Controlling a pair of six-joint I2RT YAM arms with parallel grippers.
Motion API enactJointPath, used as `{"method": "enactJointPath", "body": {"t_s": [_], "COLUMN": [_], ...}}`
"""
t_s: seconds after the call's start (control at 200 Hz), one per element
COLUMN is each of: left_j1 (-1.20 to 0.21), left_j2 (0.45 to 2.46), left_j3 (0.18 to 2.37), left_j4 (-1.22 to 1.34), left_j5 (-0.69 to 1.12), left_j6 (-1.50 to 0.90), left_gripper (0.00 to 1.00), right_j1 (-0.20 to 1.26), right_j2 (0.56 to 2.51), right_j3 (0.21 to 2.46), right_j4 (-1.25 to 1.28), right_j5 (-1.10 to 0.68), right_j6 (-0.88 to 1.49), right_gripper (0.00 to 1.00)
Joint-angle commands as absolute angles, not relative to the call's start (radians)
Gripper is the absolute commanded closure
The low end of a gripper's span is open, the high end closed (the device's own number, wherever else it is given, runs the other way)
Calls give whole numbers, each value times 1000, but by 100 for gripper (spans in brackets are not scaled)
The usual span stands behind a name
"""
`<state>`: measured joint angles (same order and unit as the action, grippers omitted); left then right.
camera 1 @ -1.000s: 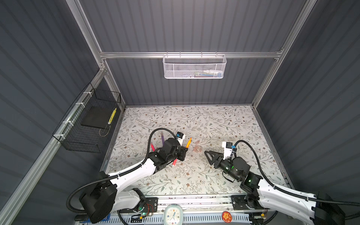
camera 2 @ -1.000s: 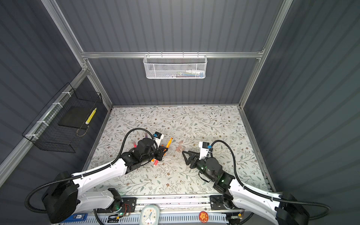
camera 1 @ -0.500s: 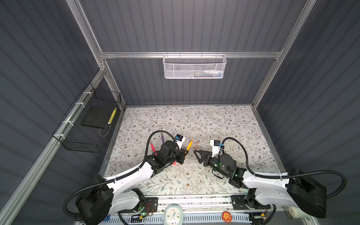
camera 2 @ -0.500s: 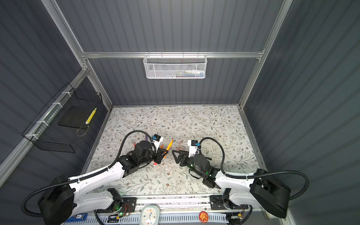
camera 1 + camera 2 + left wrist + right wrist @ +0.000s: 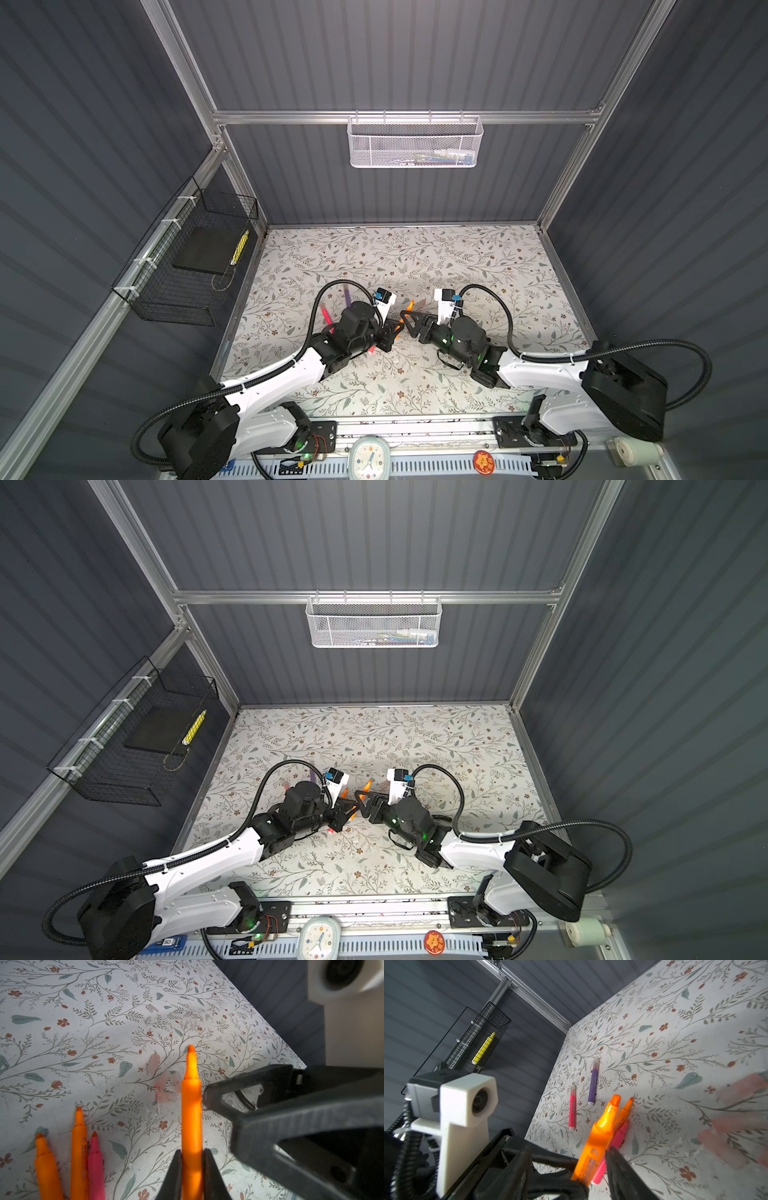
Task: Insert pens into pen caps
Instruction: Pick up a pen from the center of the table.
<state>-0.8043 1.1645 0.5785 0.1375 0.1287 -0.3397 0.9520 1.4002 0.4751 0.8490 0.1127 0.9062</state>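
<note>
Right gripper (image 5: 406,324) nearer, jaws apart, left gripper (image 5: 192,1154) clamps orange pen (image 5: 191,1105), caps (image 5: 163,1084) plain in wrist views

White-shelled arms (image 5: 270,383) carry black joints (image 5: 359,318) and ribbed cables (image 5: 648,343)

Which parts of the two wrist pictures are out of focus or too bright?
Left wrist view: the slim orange marker pen glows overexposed along its barrel, and the right arm's black end effector is blurred in the foreground. Right wrist view: the translucent pale pink plastic pen caps are out of focus.
</note>
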Motion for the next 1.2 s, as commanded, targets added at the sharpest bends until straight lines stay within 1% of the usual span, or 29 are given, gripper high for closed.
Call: {"method": "enactJointPath", "body": {"t_s": [0.0, 0.09, 0.165, 0.285, 0.41, 0.46, 0.505, 0.57, 0.64, 0.76, 0.9, 1.196], "left_j1": [-809, -810, -810, -809, -810, -810, -810, -810, -809, -810, -809, -809], "left_j2": [1142, 1138, 1131, 1129, 1133, 1134, 1133, 1135, 1142, 1156, 1171, 1207], "left_j3": [571, 576, 572, 559, 565, 568, 565, 559, 559, 574, 579, 620], "left_j4": [162, 149, 152, 169, 157, 156, 163, 177, 176, 165, 189, 191], "left_j5": [158, 158, 159, 164, 164, 167, 167, 169, 161, 152, 134, 95], "left_j6": [-326, -326, -324, -322, -320, -316, -317, -318, -320, -319, -317, -315], "left_gripper": [85, 85, 84, 84, 83, 79, 73, 67, 64, 62, 62, 74], "right_j1": [941, 936, 933, 932, 931, 931, 932, 931, 933, 934, 939, 960], "right_j2": [1444, 1467, 1473, 1475, 1475, 1477, 1482, 1486, 1489, 1490, 1493, 1491], "right_j3": [517, 544, 565, 572, 578, 590, 596, 592, 582, 585, 581, 568], "right_j4": [875, 866, 842, 834, 820, 799, 789, 798, 817, 813, 830, 859], "right_j5": [78, 62, 55, 65, 74, 72, 70, 72, 72, 57, 36, 5], "right_j6": [917, 926, 916, 901, 903, 894, 886, 884, 890, 897, 903, 927], "right_gripper": [43, 46, 51, 53, 62, 67, 74, 80, 86, 88, 89, 89]}}
